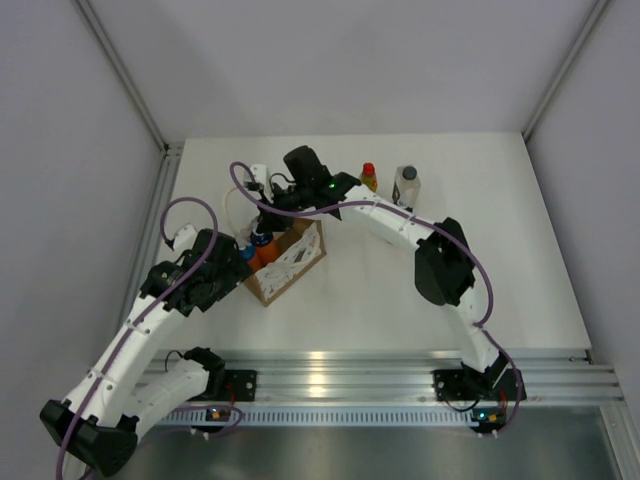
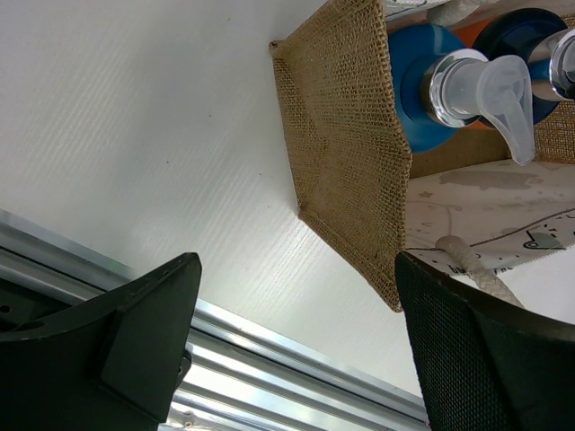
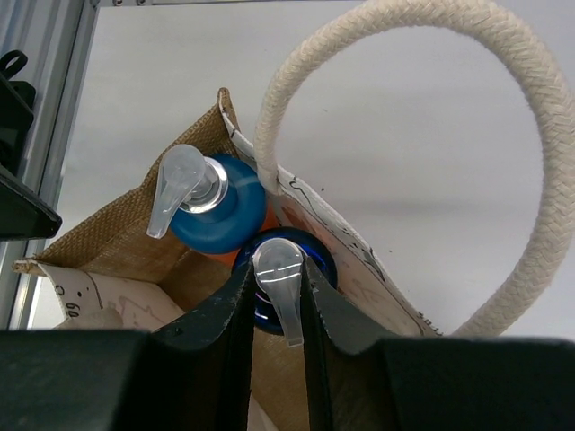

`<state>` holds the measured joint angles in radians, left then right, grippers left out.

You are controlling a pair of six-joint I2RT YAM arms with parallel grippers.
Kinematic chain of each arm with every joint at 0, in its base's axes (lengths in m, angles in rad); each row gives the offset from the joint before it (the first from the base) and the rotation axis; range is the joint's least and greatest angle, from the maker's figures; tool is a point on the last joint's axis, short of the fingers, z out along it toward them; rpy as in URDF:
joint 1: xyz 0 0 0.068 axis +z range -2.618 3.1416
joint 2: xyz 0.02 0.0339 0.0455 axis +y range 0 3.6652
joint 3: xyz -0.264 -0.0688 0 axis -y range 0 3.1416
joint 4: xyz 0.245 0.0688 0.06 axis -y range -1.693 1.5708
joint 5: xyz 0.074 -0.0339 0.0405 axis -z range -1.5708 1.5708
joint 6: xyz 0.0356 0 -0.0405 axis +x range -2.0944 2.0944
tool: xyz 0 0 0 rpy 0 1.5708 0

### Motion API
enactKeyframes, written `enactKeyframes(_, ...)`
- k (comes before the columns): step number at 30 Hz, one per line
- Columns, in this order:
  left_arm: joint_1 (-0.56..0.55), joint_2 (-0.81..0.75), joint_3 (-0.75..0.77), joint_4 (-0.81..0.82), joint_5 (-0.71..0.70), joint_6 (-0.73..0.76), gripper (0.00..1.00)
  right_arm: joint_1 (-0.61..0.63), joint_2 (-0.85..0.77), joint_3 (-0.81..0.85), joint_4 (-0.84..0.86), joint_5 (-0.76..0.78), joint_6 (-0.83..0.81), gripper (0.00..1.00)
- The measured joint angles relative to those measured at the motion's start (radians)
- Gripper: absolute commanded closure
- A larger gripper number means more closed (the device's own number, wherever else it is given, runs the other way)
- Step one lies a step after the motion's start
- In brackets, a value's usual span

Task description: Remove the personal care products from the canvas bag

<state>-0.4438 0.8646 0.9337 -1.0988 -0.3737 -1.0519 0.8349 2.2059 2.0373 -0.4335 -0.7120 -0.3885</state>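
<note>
With right gripper (image 3: 277,274) clamped on the pump of the upright blue-topped bottle (image 3: 274,256) inside the canvas bag (image 3: 117,251), lift straight up along its axis, leaving wide-open, empty left gripper (image 2: 296,265) alongside.

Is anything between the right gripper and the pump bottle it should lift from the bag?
No. The right gripper is shut on the head of the dark-blue pump bottle; the rope handle and second pump bottle stand beside.

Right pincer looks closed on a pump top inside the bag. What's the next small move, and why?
Probably raise the right pincer straight up. It is shut on the pump of the dark-blue-topped bottle, which stands in the canvas bag beside the light-blue-topped bottle; the rope handle arches close by.
</note>
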Motion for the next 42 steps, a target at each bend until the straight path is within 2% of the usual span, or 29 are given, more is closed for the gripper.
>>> enactKeyframes(1,0.0,0.0,0.0,0.0,0.0,0.0,0.07,0.0,0.0,0.0,0.003,-0.001,0.0,0.86)
enactKeyframes(2,0.0,0.0,0.0,0.0,0.0,0.0,0.07,0.0,0.001,0.0,0.006,-0.002,0.0,0.74)
enactKeyframes(3,0.0,0.0,0.0,0.0,0.0,0.0,0.07,0.0,0.002,0.0,0.009,-0.003,0.005,0.71)
enactKeyframes(14,0.0,0.002,0.0,0.0,0.0,0.0,0.07,0.001,0.004,-0.001,0.045,-0.023,0.046,0.75)
enactKeyframes(20,0.0,0.004,0.0,0.0,0.0,0.0,0.07,0.001,0.004,-0.016,0.056,-0.022,0.049,0.7)
enactKeyframes(30,0.0,0.004,0.0,0.0,0.0,0.0,0.07,0.0,-0.016,-0.084,0.114,-0.018,0.048,0.71)
enactKeyframes(42,0.0,0.004,0.0,0.0,0.0,0.0,0.07,0.0,-0.021,-0.085,0.112,-0.002,0.058,0.66)
